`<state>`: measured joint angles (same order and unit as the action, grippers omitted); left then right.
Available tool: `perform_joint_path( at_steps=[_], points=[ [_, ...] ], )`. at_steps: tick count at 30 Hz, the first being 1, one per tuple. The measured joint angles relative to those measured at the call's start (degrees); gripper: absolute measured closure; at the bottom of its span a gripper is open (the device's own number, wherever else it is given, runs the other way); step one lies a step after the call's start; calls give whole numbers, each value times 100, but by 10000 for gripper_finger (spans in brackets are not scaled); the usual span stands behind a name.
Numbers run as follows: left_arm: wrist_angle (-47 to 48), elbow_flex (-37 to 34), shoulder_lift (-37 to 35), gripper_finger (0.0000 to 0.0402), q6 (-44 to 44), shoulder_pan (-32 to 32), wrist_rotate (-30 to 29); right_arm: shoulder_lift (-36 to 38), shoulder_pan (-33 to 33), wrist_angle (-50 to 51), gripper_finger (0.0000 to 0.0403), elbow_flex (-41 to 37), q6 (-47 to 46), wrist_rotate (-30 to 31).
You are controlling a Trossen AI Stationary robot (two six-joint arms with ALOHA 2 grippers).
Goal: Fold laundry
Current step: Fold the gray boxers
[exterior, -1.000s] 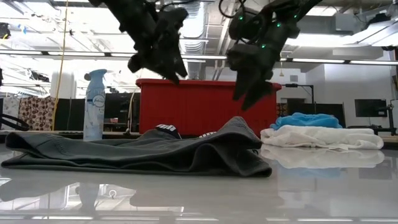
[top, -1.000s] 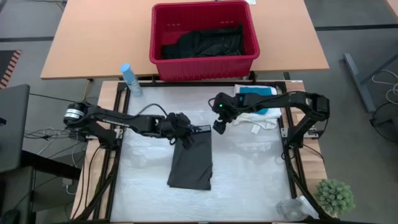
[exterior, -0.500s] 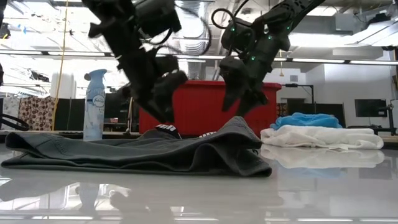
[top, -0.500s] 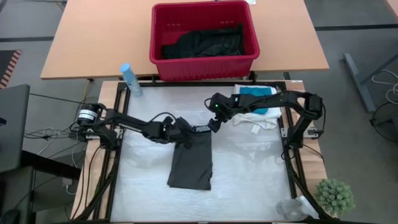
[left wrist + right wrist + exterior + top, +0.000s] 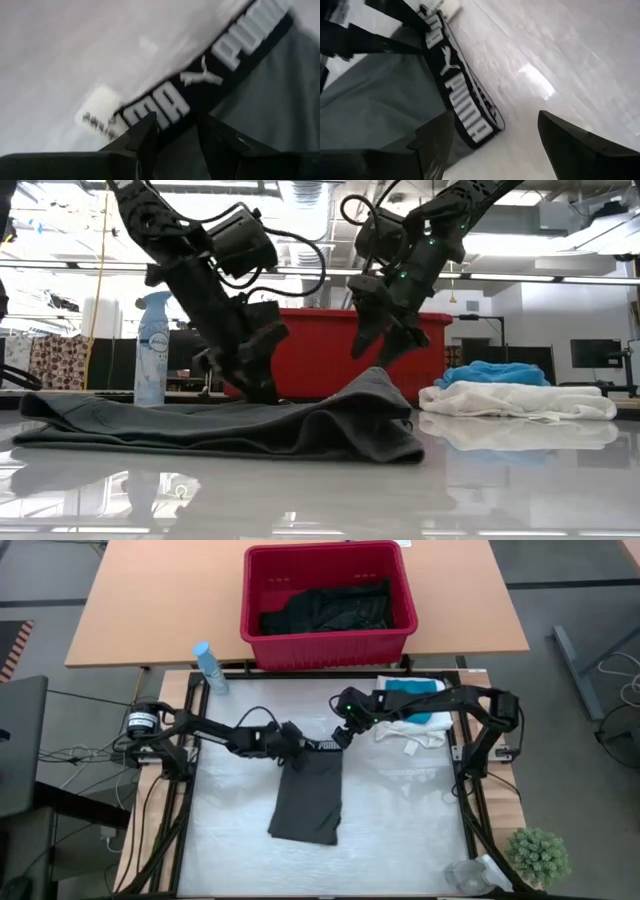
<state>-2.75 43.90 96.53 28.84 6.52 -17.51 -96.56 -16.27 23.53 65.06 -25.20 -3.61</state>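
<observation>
white table [image 5: 400, 830] — grey garment [image 5: 308, 802], white [image 5: 415, 727] and teal [image 5: 410, 690] pieces.

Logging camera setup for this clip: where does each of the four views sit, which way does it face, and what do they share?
High: overhead, straight down on the table; both arms, red basket.
Low: table height, looking level into the room; both arms descend onto the dark grey garment.
Left wrist: on the left arm, facing the garment's waistband; left gripper.
Right wrist: facing the same waistband; right gripper open.
All share the grey garment.
</observation>
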Motion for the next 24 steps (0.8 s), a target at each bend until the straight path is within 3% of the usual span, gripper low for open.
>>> perform_joint_path(
  at_steps=[6,14,17,20,24],
  points=[
    [-1230,138,332,272,-760,476,693,85,-165,238,94,-4,-45,-33],
    [-1309,731,596,272,-2019,819,955,138,-536,123,94,2,-176,207],
    [-544,1086,493,272,-2071,925,942,138,-683,138,94,2,-152,188],
    [575,1438,199,272,-1532,913,788,199,-805,189,94,0,-64,61],
    [1986,1596,-291,278,-611,605,112,350,-932,109,95,2,255,63]
  ],
)
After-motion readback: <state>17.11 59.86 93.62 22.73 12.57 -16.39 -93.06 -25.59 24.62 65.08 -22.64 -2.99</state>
